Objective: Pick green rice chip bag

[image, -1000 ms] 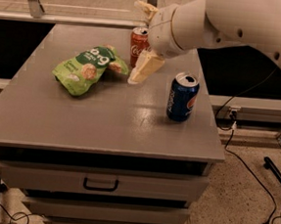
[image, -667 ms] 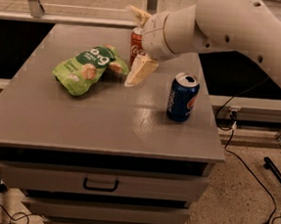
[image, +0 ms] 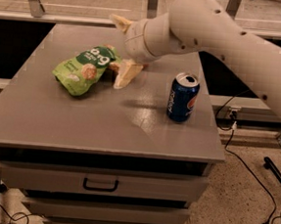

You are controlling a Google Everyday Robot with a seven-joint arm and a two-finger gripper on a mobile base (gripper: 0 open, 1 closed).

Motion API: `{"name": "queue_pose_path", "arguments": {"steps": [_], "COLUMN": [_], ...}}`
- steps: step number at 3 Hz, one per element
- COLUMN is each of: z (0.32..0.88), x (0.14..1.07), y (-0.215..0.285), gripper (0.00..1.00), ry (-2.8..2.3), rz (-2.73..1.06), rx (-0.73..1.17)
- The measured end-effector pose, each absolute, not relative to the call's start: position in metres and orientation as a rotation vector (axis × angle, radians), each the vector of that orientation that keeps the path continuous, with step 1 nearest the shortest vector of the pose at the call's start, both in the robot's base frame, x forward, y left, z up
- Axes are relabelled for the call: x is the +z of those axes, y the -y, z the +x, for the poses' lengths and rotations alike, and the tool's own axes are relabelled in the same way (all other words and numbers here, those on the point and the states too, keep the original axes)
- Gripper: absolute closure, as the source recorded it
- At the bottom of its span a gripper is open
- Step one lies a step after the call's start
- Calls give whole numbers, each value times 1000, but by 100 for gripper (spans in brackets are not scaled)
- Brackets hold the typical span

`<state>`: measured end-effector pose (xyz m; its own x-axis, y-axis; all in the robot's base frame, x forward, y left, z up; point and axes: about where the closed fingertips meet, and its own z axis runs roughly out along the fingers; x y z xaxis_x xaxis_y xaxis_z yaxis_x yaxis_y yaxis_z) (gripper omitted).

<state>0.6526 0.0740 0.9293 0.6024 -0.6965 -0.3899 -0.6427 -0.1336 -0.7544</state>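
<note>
The green rice chip bag (image: 84, 68) lies flat on the grey cabinet top (image: 70, 122), at the back left. It is light green with white lettering and pale round rice cakes on it. My gripper (image: 122, 48) is just right of the bag's right end. It is open: one cream finger (image: 119, 22) points up and back, the other finger (image: 127, 74) points down toward the bag's edge, still well above the tabletop. Nothing is held between them.
A blue soda can (image: 183, 97) stands upright on the right side of the top, in front of my arm (image: 220, 37). Drawers with a handle (image: 100, 184) sit below the top. Cables lie on the floor at the right.
My arm and gripper have moved left toward the bag. The red can seen earlier behind the gripper is now covered by the arm. The bag and blue can have not moved.
</note>
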Motion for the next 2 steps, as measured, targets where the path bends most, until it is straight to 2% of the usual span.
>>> {"name": "queue_pose_path", "arguments": {"steps": [2], "z": [674], "x": [905], "y": [-97], "gripper": [0], "ry": [-1062], "rz": [-1851], "rx": [-94]}}
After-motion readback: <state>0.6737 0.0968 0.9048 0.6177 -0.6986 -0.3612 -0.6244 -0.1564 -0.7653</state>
